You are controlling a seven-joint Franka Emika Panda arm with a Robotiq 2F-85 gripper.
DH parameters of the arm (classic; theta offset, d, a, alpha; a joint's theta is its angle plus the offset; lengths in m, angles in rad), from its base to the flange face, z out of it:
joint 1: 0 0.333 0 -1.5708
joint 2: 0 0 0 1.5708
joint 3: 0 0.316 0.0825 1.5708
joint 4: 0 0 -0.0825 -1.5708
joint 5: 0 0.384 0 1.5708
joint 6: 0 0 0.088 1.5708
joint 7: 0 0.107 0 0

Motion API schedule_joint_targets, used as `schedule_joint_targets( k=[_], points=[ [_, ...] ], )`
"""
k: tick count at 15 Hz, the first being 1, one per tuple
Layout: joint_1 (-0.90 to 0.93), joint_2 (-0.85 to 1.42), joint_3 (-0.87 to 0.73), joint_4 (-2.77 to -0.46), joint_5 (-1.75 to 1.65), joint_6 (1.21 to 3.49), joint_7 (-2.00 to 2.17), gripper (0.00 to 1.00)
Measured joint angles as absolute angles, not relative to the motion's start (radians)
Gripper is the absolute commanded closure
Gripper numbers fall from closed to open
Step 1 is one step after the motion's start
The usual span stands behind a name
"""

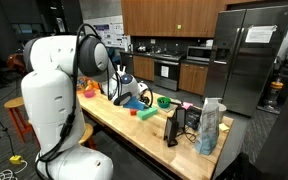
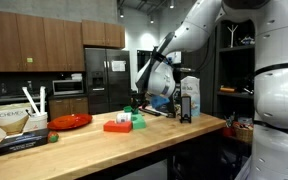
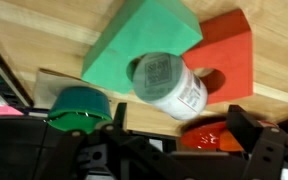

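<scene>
In the wrist view a white jar [image 3: 169, 83] with a printed label lies tilted across a green block [image 3: 144, 40] and a red block [image 3: 229, 50] on the wooden counter [image 3: 44, 40]. My gripper [image 3: 181, 125] hangs just above them, its dark fingers [image 3: 246, 128] wide apart and open. A shiny orange-red object [image 3: 204, 134] sits low between the fingers, closer to the right one; whether it touches is unclear. In both exterior views the gripper [image 1: 134, 95] [image 2: 140, 104] hovers low over the blocks [image 2: 119, 125].
A green cup [image 3: 79, 105] stands just left of the gripper. A red plate [image 2: 71, 121], a carton [image 2: 9, 122] and a flat black box [image 2: 24, 140] sit on the counter. Dark boxy devices [image 1: 174, 125] and a pale bag [image 1: 211, 125] stand at one end.
</scene>
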State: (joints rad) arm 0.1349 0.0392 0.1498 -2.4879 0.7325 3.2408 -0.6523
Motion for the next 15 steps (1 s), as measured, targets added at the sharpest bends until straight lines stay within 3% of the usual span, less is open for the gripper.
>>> schedule_joint_targets(
  k=[3,6,9,15],
  points=[
    [0.143,0.130,0.085,-2.545,0.624,3.374,-0.550,0.00],
    [0.257,0.195,-0.047,-2.545,0.780,3.458,-0.645,0.00],
    [0.379,0.208,-0.132,-2.511,0.943,3.455,-0.731,0.00],
    [0.435,0.210,-0.131,-2.444,0.981,3.315,-0.723,0.00]
  ],
)
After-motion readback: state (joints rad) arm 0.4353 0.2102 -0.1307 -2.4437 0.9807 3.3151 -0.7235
